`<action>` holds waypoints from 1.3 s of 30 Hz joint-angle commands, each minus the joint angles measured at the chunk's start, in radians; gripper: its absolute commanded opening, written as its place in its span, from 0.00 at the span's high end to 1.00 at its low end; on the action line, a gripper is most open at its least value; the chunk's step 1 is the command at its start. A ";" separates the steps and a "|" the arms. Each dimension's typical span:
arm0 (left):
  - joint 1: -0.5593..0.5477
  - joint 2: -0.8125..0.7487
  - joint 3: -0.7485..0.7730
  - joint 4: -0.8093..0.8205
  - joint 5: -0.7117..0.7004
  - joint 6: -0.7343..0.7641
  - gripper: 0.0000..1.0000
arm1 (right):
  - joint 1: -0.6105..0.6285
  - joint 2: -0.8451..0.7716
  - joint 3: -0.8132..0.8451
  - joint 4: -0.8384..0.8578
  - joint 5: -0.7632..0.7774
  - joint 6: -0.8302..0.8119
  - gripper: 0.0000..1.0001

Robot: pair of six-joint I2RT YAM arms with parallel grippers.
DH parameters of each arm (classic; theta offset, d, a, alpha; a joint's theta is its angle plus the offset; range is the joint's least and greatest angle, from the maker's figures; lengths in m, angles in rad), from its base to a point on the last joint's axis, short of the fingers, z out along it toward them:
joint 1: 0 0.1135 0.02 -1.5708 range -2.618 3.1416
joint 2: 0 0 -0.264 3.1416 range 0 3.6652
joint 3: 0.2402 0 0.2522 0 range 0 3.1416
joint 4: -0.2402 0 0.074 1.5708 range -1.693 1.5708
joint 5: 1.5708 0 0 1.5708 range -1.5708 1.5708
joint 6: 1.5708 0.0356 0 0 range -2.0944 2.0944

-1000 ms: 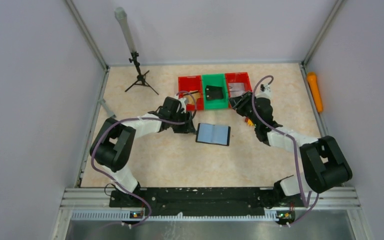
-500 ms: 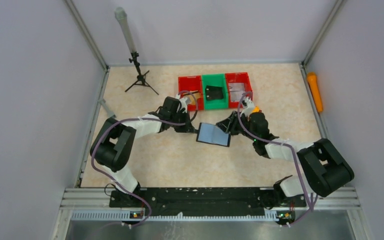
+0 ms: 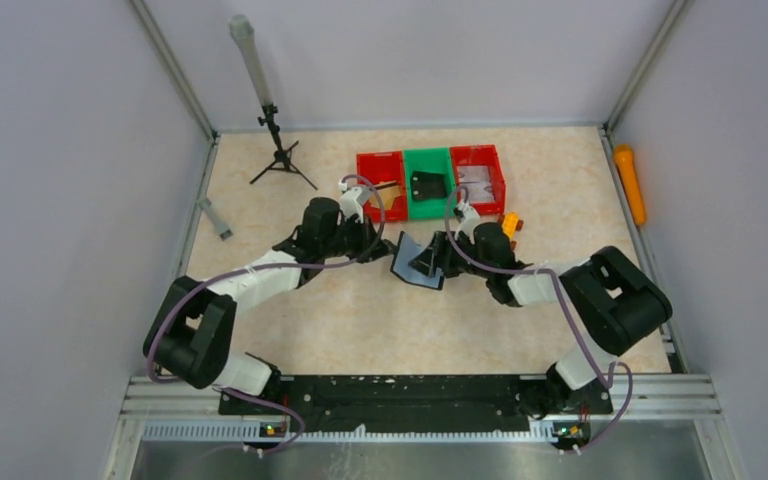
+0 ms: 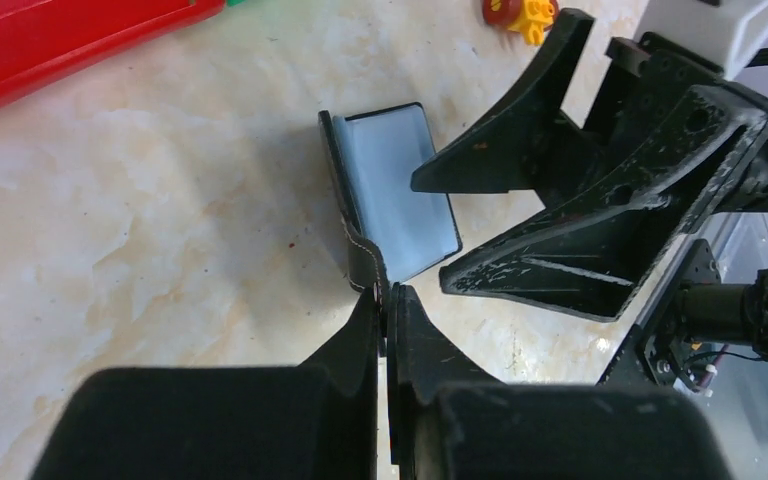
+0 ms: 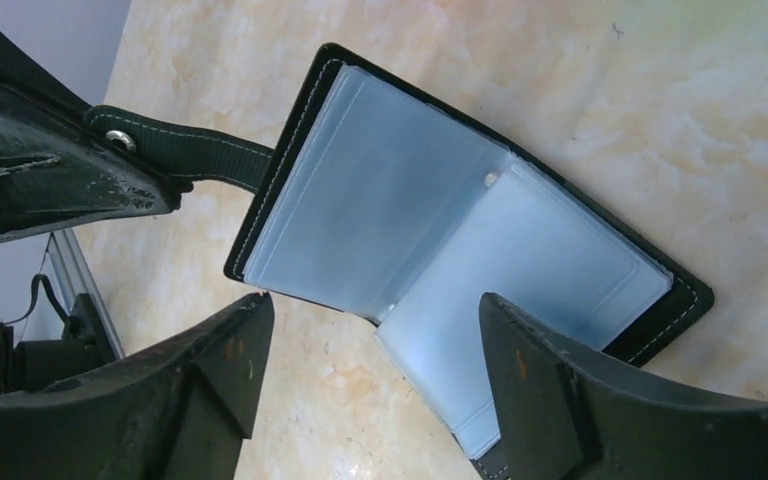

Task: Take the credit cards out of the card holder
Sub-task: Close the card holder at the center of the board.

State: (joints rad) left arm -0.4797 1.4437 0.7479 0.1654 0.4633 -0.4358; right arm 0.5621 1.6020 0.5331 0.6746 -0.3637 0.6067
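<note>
The card holder (image 3: 410, 264) is a black folding wallet, open, with pale grey-blue plastic sleeves; it is tilted up at mid-table. My left gripper (image 3: 382, 247) is shut on its closing tab (image 5: 192, 154), and in the left wrist view the fingertips (image 4: 388, 303) pinch the tab's end below the holder (image 4: 397, 205). My right gripper (image 3: 431, 262) is open, its fingers straddling the holder's lower edge (image 5: 375, 305) without gripping. The sleeves (image 5: 430, 225) look empty; no card shows in them.
Three bins stand behind: a red one (image 3: 363, 186), a green one (image 3: 428, 154) with a lumpy black case (image 3: 427, 185), and a red one (image 3: 498, 170) with grey cards. A small yellow-red toy (image 3: 509, 222), a tripod (image 3: 278, 152) and an orange cylinder (image 3: 629, 183) are nearby.
My right gripper moved from the right red bin to the card holder. My left gripper raised the holder by its tab, so it went from lying flat to tilted.
</note>
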 commanded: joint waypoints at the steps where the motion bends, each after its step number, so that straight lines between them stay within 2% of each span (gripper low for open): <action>1: -0.001 -0.026 -0.013 0.091 0.051 -0.008 1.00 | 0.010 0.015 0.030 0.075 -0.036 -0.013 0.20; 7: -0.002 -0.007 -0.023 0.152 0.126 -0.042 1.00 | 0.010 0.063 0.052 0.089 -0.074 0.011 0.26; 12: -0.002 0.040 -0.009 0.183 0.183 -0.070 1.00 | 0.010 0.103 0.052 0.145 -0.107 0.055 0.21; 21: -0.004 0.070 0.005 0.176 0.202 -0.075 1.00 | 0.010 0.107 0.059 0.137 -0.089 0.062 0.25; 22: -0.004 0.069 0.004 0.175 0.202 -0.075 1.00 | 0.010 0.109 0.063 0.123 -0.081 0.059 0.27; 25: -0.004 0.058 0.001 0.176 0.195 -0.072 1.00 | 0.010 0.122 0.100 0.016 -0.044 0.036 0.44; 29: -0.004 0.037 -0.008 0.172 0.176 -0.065 1.00 | 0.010 0.125 0.108 -0.017 -0.023 0.024 0.63; 33: -0.006 0.020 -0.013 0.165 0.160 -0.060 1.00 | 0.010 0.092 0.111 -0.083 0.051 -0.004 0.76; 35: -0.005 0.012 -0.014 0.158 0.150 -0.055 1.00 | 0.010 0.076 0.107 -0.098 0.081 -0.010 0.80; 39: -0.004 0.002 -0.013 0.144 0.138 -0.045 1.00 | 0.010 0.065 0.119 -0.149 0.125 -0.023 0.80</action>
State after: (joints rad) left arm -0.4797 1.4960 0.7322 0.2832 0.6083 -0.5003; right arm 0.5629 1.7126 0.6231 0.5930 -0.3153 0.6243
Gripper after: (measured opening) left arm 0.024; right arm 0.199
